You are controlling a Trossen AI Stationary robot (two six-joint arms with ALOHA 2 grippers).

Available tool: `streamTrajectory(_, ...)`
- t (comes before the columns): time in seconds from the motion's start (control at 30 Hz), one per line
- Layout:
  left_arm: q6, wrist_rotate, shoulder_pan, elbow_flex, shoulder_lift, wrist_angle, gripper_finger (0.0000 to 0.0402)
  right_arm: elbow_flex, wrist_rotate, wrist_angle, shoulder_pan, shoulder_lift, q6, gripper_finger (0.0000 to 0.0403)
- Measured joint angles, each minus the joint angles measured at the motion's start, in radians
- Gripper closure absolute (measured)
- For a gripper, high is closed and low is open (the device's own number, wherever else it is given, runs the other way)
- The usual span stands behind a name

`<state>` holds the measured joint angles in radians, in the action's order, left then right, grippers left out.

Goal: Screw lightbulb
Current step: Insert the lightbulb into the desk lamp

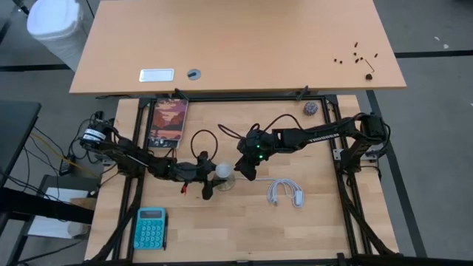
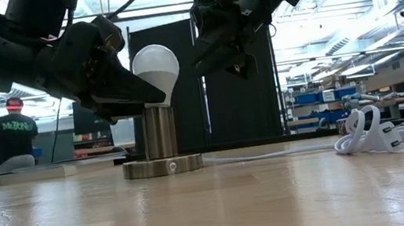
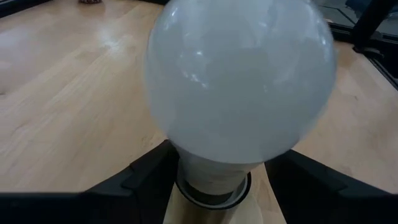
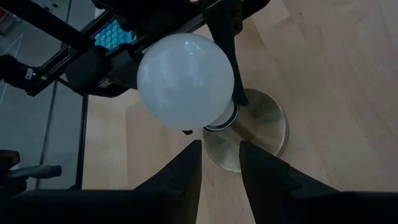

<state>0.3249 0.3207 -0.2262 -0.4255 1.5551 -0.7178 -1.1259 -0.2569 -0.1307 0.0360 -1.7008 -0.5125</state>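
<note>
The white lightbulb (image 2: 154, 66) stands upright with its base in the top of the metallic socket post (image 2: 159, 131). The post rises from a round base disc (image 2: 162, 166) on the table. My left gripper (image 2: 135, 98) reaches in from the table's left and is part open around the bulb, which fills the left wrist view (image 3: 239, 81). My right gripper (image 2: 229, 50) hovers just right of and above the bulb, touching nothing. Its fingers (image 4: 221, 158) are a narrow gap apart, above the disc (image 4: 267, 124). My left gripper has the bulb's narrow neck (image 3: 211, 171), just above the socket, between its two fingers (image 3: 146, 177). One finger is on each side. The fingers come nearly level from the table's left. The bulb stands upright in the socket post.
A white coiled cord with a plug (image 1: 284, 193) lies right of the socket. A teal calculator (image 1: 150, 227) is at the near left and a book (image 1: 168, 122) at the far left. A small purplish ball (image 1: 310, 108) is at the far right. A person (image 2: 11, 132) stands in the room behind.
</note>
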Motion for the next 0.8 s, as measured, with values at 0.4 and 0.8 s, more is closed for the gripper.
streamTrajectory(0.4, 0.03, -0.058, 0.03, 0.006, 0.009, 0.075, 0.0115, 0.0, 0.0, -0.006, 0.0, 0.0, -0.009, 0.0284)
streamTrajectory(0.8, 0.152, -0.004, 0.06, 0.005, -0.026, 0.181, 0.0108, 0.002, -0.158, -0.245, 0.036, 0.039, -0.099, 0.0285)
